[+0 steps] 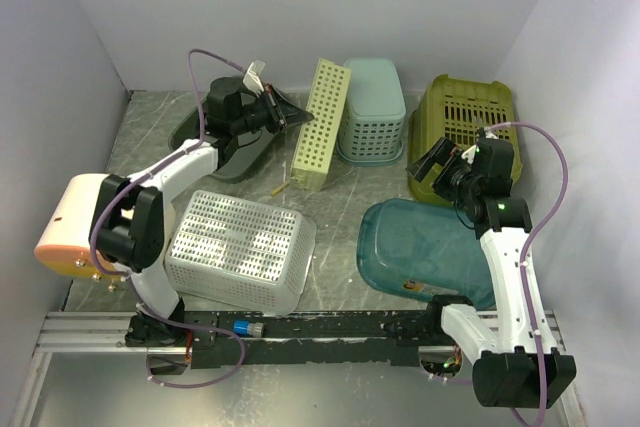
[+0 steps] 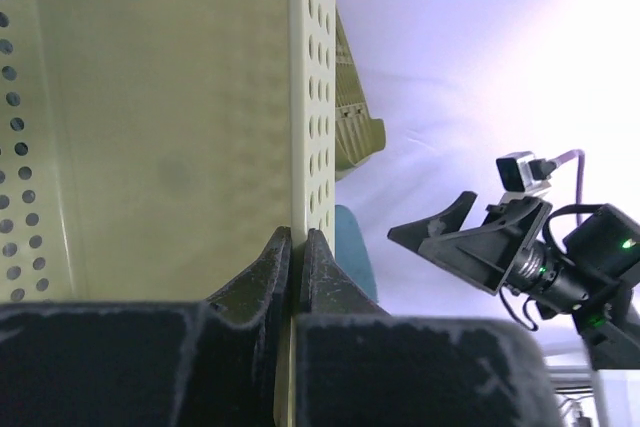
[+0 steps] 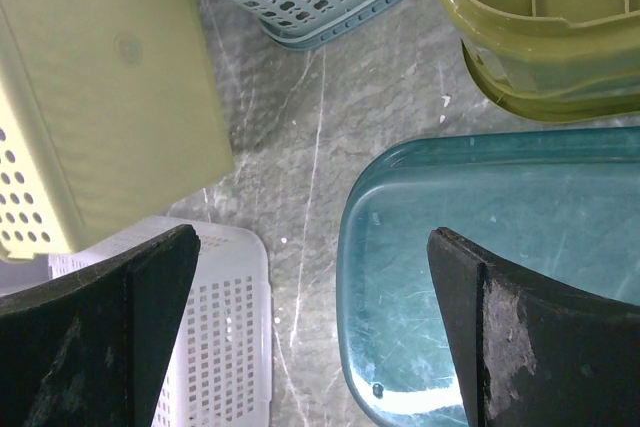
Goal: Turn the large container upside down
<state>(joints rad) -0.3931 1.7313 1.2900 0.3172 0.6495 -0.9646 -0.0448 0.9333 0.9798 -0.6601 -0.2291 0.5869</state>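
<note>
White walls ring the grey desk [image 1: 335, 202]. My left claw [image 2: 297, 237] pinches the wall of the pale yellow basket [image 1: 322, 125], which is tipped on edge at twelve o'clock, its long axis running twelve-to-six. My right claw [image 3: 310, 247] hangs spread at four o'clock, farther off.

Top external view: no text, label or number legible.
Left wrist view: no text or brand legible.
Right wrist view: no text or sign legible.

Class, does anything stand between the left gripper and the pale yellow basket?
Nothing visible does: the left gripper is shut on the pale yellow basket, gripping its perforated wall. A light blue basket stands close beside it.
</note>
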